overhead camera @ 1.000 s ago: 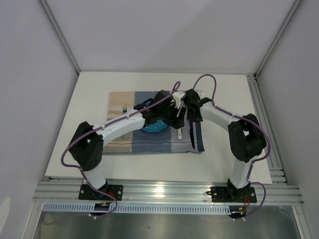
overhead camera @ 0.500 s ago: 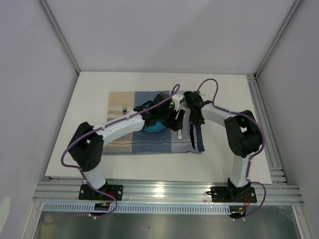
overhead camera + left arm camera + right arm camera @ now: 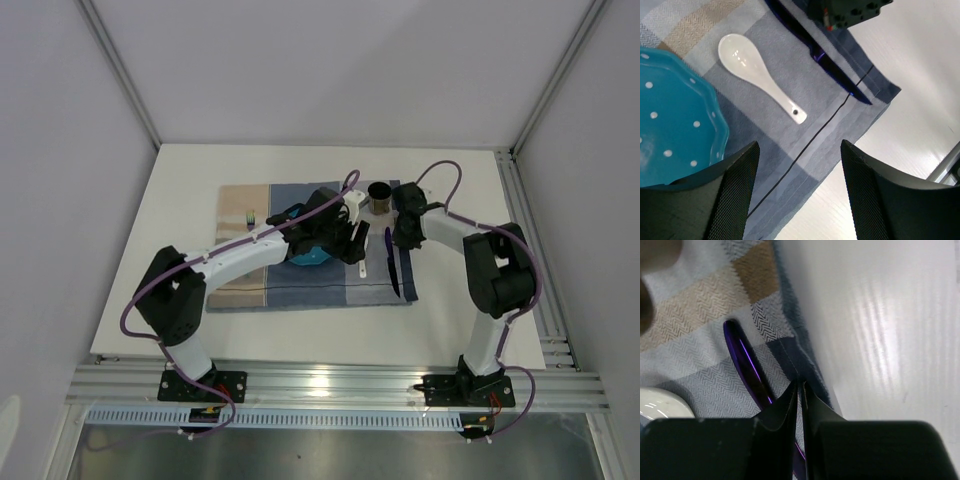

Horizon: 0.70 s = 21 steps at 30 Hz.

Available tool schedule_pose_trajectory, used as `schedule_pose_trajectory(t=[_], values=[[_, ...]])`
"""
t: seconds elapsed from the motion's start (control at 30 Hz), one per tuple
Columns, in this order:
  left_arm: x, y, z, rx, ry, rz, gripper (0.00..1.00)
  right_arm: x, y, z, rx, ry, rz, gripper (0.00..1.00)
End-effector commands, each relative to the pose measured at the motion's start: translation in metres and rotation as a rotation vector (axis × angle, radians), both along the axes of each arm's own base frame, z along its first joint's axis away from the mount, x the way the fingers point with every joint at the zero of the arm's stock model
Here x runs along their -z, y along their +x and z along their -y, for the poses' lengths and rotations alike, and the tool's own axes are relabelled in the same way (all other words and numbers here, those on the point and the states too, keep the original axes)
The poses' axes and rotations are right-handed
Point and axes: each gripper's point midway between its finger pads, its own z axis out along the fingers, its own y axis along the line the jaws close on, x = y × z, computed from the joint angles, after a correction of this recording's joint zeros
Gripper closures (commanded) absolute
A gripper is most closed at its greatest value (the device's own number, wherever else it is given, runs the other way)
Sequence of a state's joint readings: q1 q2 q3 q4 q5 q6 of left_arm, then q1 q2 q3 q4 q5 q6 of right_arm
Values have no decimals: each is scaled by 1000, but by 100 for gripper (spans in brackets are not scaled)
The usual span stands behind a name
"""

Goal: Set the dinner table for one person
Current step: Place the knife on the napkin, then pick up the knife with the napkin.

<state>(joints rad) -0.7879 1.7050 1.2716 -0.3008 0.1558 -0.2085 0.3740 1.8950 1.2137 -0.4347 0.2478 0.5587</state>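
Top external view first: the dinner table (image 3: 300, 335) is the big white surface filling the middle of the shot, with both arms reaching in from the near edge over a blue-and-beige checked placemat (image 3: 300, 290) that lies roughly in the centre of it. On the mat there's a teal plate with white dots (image 3: 675, 120), mostly hidden under the left arm from above, and a white ceramic spoon (image 3: 760, 75) just to the right of it, not touching the plate. Right of the spoon lies a dark purple-blue knife (image 3: 392, 262), a bit tilted, close to the mat's right edge. A dark cup (image 3: 380, 192) stands upright at the far edge of the mat, between the two wrists and just beside the right one. There's also some tiny thing (image 3: 249, 214) on the beige left end, too small to make out. The left fingers (image 3: 352, 238) are spread wide and hang above the mat beside the plate, around the near end of the spoon. The right fingers (image 3: 792, 402) are pressed almost together – only a hairline slit between them – with the tips over the mat between the knife and the mat's right edge, though I can't tell if they actually touch it.
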Motion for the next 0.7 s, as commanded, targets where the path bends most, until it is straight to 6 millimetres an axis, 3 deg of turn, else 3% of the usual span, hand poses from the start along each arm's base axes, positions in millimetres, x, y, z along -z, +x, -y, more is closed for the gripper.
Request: schedule_pose_trajectory(t=[0.0,0.1,0.27,0.67], values=[[-26,2,1,1,-37,74,30,31,-41,54,111,-76,-152,91],[-26,2,0,2,-35,76,30,31,-51,60,113,-77,-165,90],[-26,2,1,7,-36,74,30,22,-56,47,89,-49,-143,91],[-23,1,7,23,-46,51,30,-38,-11,32,17,-132,25,86]])
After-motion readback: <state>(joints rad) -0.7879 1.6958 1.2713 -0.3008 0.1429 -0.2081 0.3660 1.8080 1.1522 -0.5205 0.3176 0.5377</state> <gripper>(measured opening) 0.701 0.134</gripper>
